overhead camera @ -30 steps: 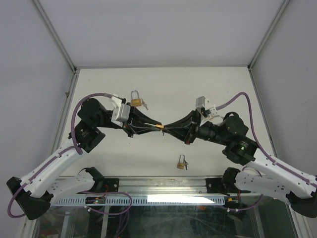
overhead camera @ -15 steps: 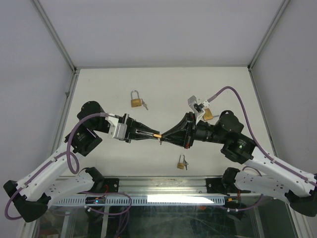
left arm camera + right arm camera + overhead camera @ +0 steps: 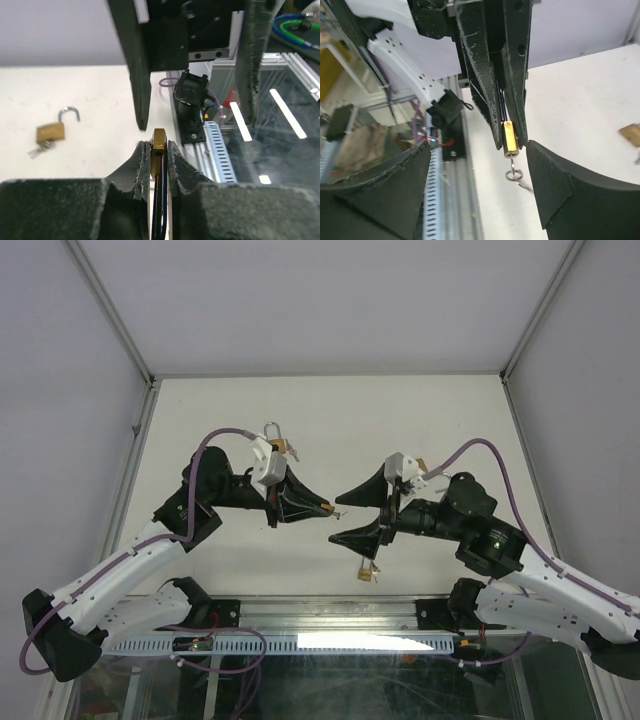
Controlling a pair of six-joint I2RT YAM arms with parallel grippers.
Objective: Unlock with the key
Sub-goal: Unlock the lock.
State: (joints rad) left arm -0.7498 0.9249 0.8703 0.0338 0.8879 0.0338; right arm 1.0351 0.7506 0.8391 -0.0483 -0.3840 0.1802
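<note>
Two end effectors meet above the worktop (image 3: 450,410). The left end effector (image 3: 159,150) is clamped on the brass padlock (image 3: 508,140), body outward so its key ring (image 3: 514,175) hangs within reach. The right end effector (image 3: 338,517) gapes wide, straddling it, holding nothing.

Clamped padlock (image 3: 159,136) mostly buried in left gripper's (image 3: 159,147) jaws, only its brass end showed. Tabletop padlock (image 3: 50,133) blurred. Brass item (image 3: 631,134) cropped at right-wrist frame edge, type unclear.

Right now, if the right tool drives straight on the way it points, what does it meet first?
Probably the key ring hanging from the brass padlock that the left tool grips, dead ahead between the open right tool's fingers; depth is unclear.
</note>
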